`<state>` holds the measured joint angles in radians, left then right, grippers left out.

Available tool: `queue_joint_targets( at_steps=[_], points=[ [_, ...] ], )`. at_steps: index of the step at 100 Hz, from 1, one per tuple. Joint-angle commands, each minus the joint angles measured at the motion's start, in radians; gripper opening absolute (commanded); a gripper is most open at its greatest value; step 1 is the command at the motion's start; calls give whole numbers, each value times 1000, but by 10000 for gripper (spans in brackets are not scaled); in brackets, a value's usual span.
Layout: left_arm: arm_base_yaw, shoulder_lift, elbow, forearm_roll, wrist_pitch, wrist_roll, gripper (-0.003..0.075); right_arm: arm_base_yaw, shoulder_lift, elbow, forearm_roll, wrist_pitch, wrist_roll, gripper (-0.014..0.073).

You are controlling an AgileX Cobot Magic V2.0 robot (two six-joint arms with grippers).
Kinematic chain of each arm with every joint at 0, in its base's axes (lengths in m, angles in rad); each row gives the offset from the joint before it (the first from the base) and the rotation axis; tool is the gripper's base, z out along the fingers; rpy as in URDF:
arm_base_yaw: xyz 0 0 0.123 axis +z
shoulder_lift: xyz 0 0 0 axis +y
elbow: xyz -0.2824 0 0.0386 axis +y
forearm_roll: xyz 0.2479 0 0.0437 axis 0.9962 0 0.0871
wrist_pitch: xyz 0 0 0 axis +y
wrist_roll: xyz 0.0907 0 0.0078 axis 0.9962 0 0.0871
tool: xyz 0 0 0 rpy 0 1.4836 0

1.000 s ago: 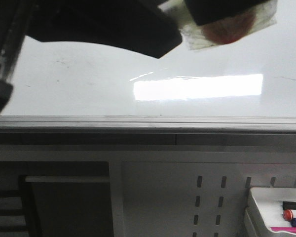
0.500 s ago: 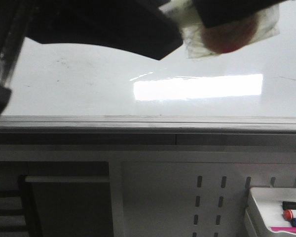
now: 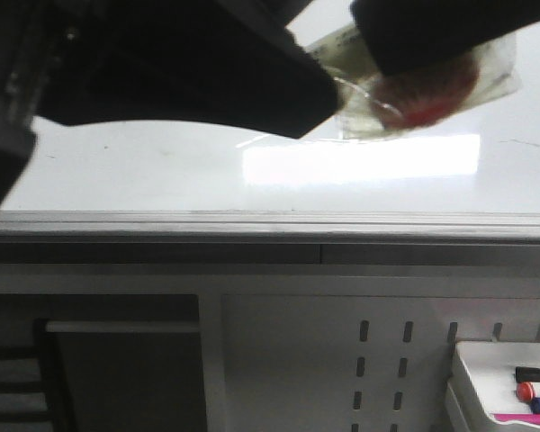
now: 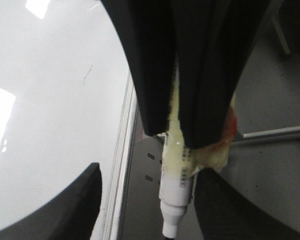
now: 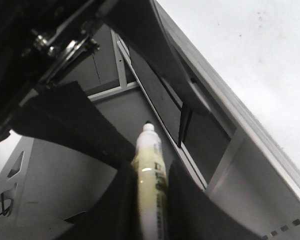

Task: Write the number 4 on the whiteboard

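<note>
The whiteboard (image 3: 144,171) is glossy white with a grey metal edge and a bright light reflection; it also shows in the left wrist view (image 4: 40,110) and the right wrist view (image 5: 250,45). I see no number 4 on it. My right gripper (image 5: 150,200) is shut on a white marker (image 5: 149,165) wrapped in yellowish tape, tip pointing away past the board's edge. In the front view the marker (image 3: 337,40) hangs under the right gripper (image 3: 432,31). My left gripper (image 4: 147,200) is open; the marker's tip (image 4: 176,200) lies between its fingers without touching them.
The board's grey edge rail (image 3: 270,223) runs across the front view, with a white perforated panel (image 3: 378,360) below it. A small white tray (image 3: 463,369) of markers sits at the lower right. The left arm's black bulk (image 3: 180,72) covers the board's upper left.
Both grippers and the taped marker have moved lower in the front view, and the left arm's black shape now covers more of the board.
</note>
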<state>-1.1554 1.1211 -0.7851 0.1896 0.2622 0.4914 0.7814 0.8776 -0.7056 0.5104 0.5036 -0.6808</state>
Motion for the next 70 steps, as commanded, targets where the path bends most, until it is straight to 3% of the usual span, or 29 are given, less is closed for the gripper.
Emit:
queue_joint_targets(
  at_steps=[1,26,34,60,70],
  points=[
    [-7,-24,-37,-35,-112,-17,410,1,3,-28,7,-88,-3,-71],
    [-6,-68,-37,-72,-79,-17,410,1,3,-11,-4,-121,-3,-63],
    [15,-114,-37,-75,-45,-83,410,0,3,33,-4,-181,-3,-63],
    [193,-379,32,-75,13,-290,406,-1,3,159,8,-461,-3,-63],
    [264,-492,86,-75,14,-380,350,-11,16,159,8,-578,-3,-63]
  ],
)
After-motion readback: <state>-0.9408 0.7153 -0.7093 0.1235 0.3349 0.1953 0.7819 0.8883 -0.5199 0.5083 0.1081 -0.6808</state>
